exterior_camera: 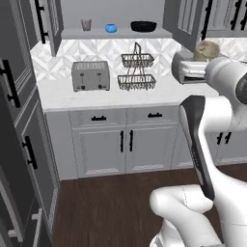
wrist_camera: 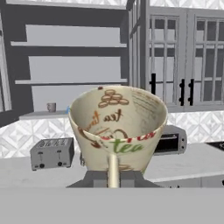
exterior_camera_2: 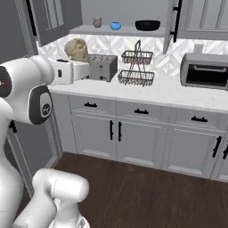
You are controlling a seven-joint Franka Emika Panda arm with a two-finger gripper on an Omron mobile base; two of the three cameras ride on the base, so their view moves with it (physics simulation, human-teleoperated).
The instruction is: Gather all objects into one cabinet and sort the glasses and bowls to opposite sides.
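**Ana:** Cup (wrist_camera: 118,131) is what we're watching, the beige one with the tea lettering, riding in the gripper (wrist_camera: 113,175), jaws pinched shut on its handle, out over the floor and well short of the cabinet shelf (exterior_camera: 116,33).

**Ben:** And that pinch is looking thin to me. If the hand is tilting on the climb, the cup could be slipping out.

**Ana:** Waiting up on the shelf: grey-brown cup (exterior_camera: 86,24) at the left, blue bowl (exterior_camera: 111,28) in the middle, black bowl (exterior_camera: 143,26) on the right.

**Ben:** So the free spot beside the grey-brown cup is looking tight. Coming in low, it's risking the shelf edge; drifting wide, it's risking the open door (exterior_camera: 48,21) or nudging the blue bowl.
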